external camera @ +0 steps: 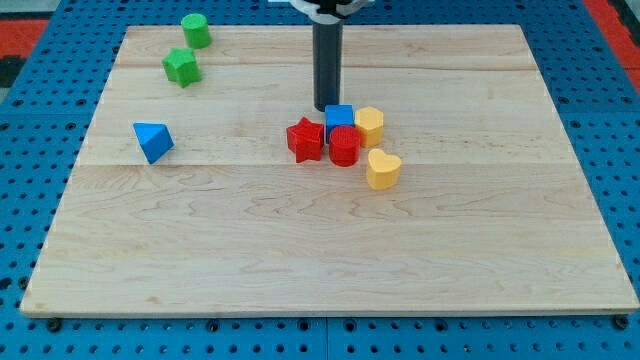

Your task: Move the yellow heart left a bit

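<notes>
The yellow heart lies on the wooden board a little right of centre. My tip rests on the board just above and left of the blue cube, up and to the left of the heart and apart from it. A red cylinder sits between the cube and the heart, close to the heart's upper left. A yellow hexagonal block stands directly above the heart. A red star lies left of the red cylinder.
A blue triangle block lies at the view's left. A green star-like block and a green cylinder sit at the top left. A blue pegboard surrounds the board.
</notes>
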You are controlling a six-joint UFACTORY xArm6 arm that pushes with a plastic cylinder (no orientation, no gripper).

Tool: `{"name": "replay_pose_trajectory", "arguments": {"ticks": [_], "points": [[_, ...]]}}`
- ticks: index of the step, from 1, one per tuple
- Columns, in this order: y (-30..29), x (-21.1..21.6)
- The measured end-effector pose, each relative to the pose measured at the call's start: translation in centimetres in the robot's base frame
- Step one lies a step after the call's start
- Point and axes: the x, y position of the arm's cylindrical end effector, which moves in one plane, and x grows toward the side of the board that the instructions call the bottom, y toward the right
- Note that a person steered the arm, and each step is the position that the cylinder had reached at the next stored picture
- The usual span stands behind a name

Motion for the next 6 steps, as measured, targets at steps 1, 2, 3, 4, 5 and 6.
{"name": "replay_pose_trajectory", "arguments": {"ticks": [1,2,3,4,5,6], "points": [[10.3,0.4],[13.1,6.9],[13.1,14.9],[8.5,14.5],[14.1,11.8],[7.2,10.3]]}}
